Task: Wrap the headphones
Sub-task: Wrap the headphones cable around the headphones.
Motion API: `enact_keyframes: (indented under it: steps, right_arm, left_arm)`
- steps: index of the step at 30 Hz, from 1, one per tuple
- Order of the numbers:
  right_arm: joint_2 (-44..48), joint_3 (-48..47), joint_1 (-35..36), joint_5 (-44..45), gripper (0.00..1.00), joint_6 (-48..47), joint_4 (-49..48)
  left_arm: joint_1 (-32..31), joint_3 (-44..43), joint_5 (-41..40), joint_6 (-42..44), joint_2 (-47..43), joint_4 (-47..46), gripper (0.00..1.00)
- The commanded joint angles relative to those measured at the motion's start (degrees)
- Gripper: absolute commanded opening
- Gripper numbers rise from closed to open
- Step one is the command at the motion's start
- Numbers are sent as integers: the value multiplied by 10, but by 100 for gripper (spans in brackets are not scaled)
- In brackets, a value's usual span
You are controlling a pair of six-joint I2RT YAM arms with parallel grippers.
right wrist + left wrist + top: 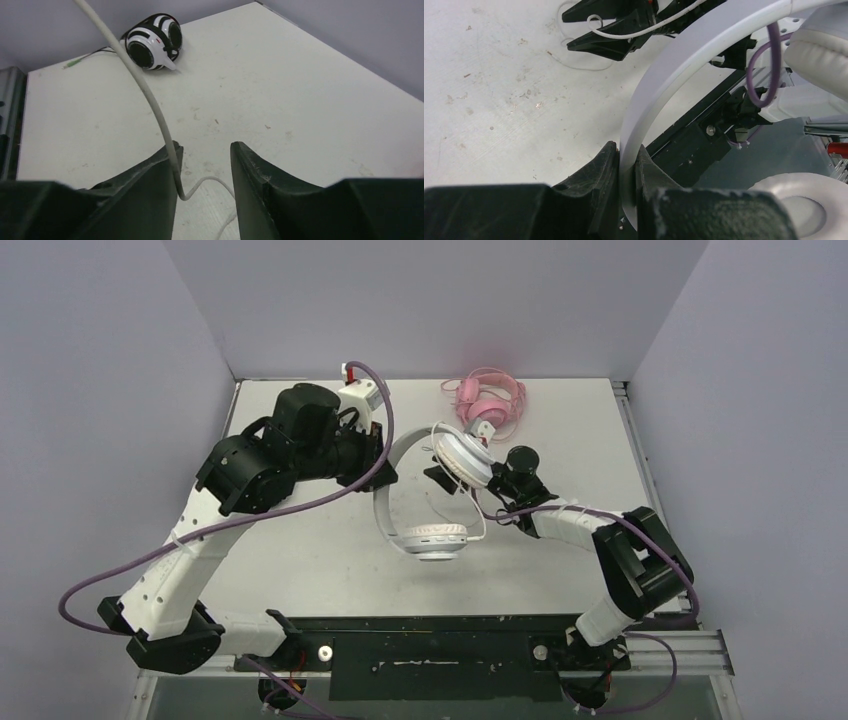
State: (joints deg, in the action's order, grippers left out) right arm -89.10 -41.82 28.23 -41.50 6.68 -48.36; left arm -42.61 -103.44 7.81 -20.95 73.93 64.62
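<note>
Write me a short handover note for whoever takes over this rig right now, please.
Left gripper: shut on the headband of the white headset.
Right gripper: open, with the white cable running between its jaws, not clamped.
The pink headset lies at the far edge of the table; the black-and-white headset sits near a corner.
Done: nothing clearly finished.
Left: the white cable hangs loose and needs winding.
</note>
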Motion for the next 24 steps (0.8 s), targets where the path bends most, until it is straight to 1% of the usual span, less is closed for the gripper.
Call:
enact_keyframes:
  steps: [1,3,4,8,11,13,14,15,17,19,20,24]
  right_arm:
    - [-19,-29,3,-30,24,28,-89]
    - [-19,-21,9,-32,6,39,-99]
    - [-15,-11,13,-30,0,41,-102]
    - [26,44,47,-15,0,46,-109]
    - [75,79,81,-2,0,39,-84]
    - [118,109,104,12,0,41,-66]
    - [140,123,116,21,0,43,-61]
    - [162,137,128,29,0,43,-51]
    - [200,156,154,49,0,41,-26]
    - [238,165,180,62,0,37,7]
    - [252,169,190,66,2,36,19]
    - [277,169,220,65,6,48,39]
  left_arm:
    - [-2,-52,16,-29,4,-26,0]
    - [-2,-65,1,-39,11,-21,0]
    - [-2,-76,-9,-44,15,-18,0]
    - [2,-111,-26,-49,36,-23,0]
    - [17,-135,-28,-46,55,-31,0]
    - [47,-156,-24,-45,74,-23,0]
    - [72,-164,-13,-48,85,-20,0]
    - [105,-166,6,-52,88,-23,0]
    - [135,-165,17,-63,93,-38,0]
    - [157,-162,19,-74,97,-55,0]
    - [167,-158,19,-77,99,-61,0]
    - [190,-121,16,-87,100,-94,0]
